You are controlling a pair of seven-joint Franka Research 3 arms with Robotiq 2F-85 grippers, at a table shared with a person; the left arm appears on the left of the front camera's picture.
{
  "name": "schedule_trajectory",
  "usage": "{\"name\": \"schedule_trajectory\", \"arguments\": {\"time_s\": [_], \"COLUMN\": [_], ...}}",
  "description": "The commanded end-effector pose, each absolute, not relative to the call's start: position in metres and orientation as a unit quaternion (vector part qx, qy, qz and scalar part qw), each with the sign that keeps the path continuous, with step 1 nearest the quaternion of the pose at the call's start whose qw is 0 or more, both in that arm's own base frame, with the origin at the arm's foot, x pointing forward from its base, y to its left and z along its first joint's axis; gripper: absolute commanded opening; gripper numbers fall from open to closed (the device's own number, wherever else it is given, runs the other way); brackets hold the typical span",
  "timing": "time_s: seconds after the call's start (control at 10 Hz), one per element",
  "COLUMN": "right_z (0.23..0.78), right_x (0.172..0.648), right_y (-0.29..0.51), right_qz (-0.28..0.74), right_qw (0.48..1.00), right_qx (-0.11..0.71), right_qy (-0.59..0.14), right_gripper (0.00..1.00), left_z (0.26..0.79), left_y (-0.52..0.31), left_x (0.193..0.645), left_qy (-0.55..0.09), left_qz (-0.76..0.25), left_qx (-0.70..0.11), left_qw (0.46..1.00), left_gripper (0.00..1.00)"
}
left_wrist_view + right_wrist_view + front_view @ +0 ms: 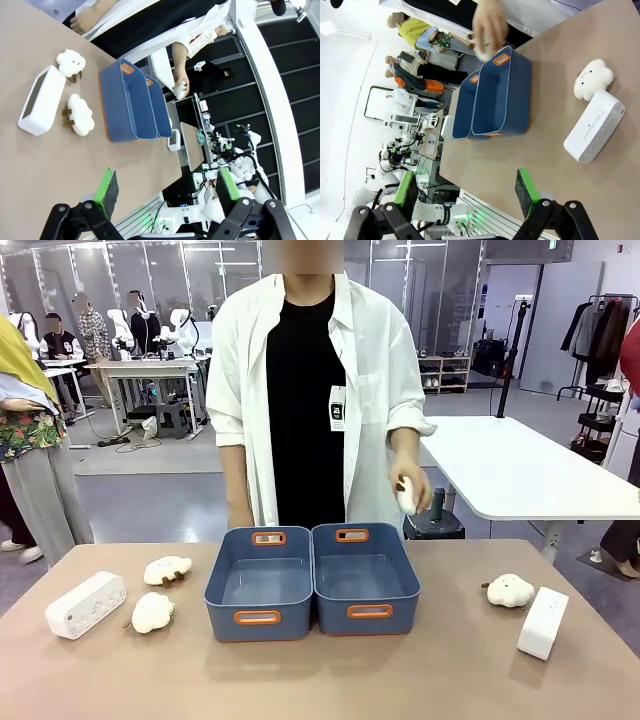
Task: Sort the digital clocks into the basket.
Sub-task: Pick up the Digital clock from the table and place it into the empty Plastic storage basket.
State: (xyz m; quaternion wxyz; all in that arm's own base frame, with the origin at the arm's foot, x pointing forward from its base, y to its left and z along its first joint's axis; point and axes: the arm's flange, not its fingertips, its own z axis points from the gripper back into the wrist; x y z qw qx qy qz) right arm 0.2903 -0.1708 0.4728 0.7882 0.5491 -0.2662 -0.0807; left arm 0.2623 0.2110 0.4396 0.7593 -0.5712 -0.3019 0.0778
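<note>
Wide apart and holding nothing: fingers of left gripper [167, 187] and right gripper [466, 187]. Go down on left clock [41, 100] or right clock [594, 126] on the table, pinch the long sides, skip fluffy toys [153, 611], then carry to a blue basket [225, 625] in the middle.

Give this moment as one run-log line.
left pincer open | right pincer open | left clock, right clock on table | left basket, right basket empty | person's hand holds white item

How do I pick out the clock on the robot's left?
On the table, start at the left blue bin and look left past two cream plush toys. The digital clock lies beyond them: a smooth white block, boxy where they are fluffy.
</note>
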Motion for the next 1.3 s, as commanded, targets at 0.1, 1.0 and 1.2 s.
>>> {"name": "schedule_trajectory", "arguments": {"time_s": [0.1, 1.0, 1.2], "right_z": [0.476, 0.476, 0.476], "right_x": [0.288, 0.288, 0.288], "right_y": [-0.171, -0.171, -0.171], "right_qz": [-0.082, -0.082, -0.082], "right_qw": [0.791, 0.791, 0.791], "right_qx": [0.547, 0.547, 0.547], "right_qy": [-0.261, -0.261, -0.261], "right_gripper": [1.00, 1.00, 1.00], "left_z": [0.440, 0.440, 0.474], "left_y": [0.213, 0.213, 0.201], "left_x": [0.259, 0.259, 0.267], "left_qy": [-0.302, -0.302, -0.306], "left_qz": [0.071, 0.071, 0.027], "left_qx": [-0.574, -0.574, -0.511], "left_qw": [0.758, 0.758, 0.802], "left_gripper": [1.00, 1.00, 1.00]}}
